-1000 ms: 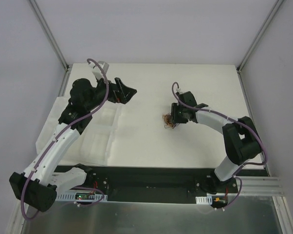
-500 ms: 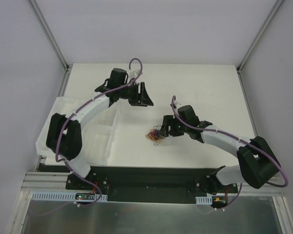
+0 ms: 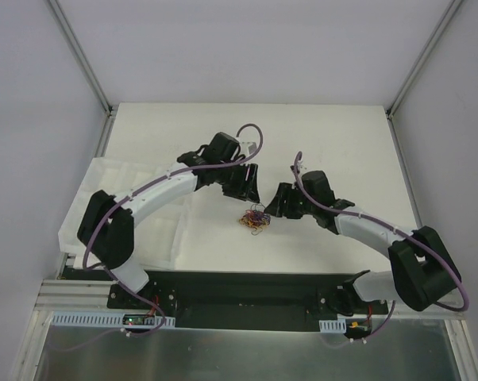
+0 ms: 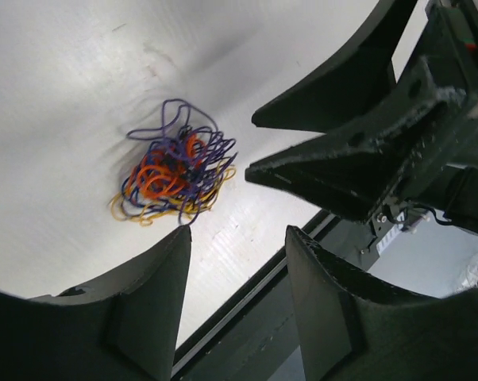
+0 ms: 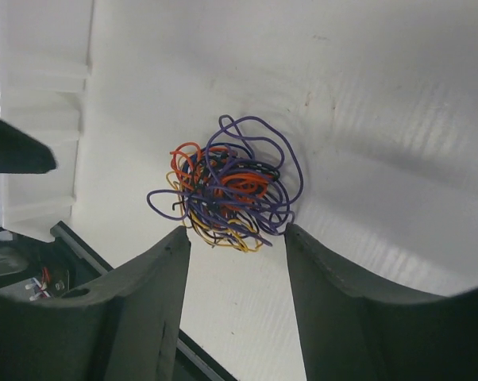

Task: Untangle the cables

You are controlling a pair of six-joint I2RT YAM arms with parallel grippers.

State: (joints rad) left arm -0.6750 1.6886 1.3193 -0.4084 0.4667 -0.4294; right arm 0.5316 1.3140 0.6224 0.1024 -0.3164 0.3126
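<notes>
Several hair-thin cables [image 3: 255, 220], purple, orange, red, yellow and black, lie as one tight knot on the white tabletop [image 3: 334, 143]. Just left of the knot hangs the left gripper [image 3: 245, 184], its fingers [image 4: 144, 309] spread wide and holding nothing; just right of the knot the right gripper [image 3: 280, 200] also has its fingers [image 5: 136, 309] wide apart and empty, the knot lying just off their tips.

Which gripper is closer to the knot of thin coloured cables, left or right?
Right, though narrowly. The right gripper is just right of the cables, which lie at the gap between its open jaws. The left gripper is on their far side, aimed slightly past them.
</notes>
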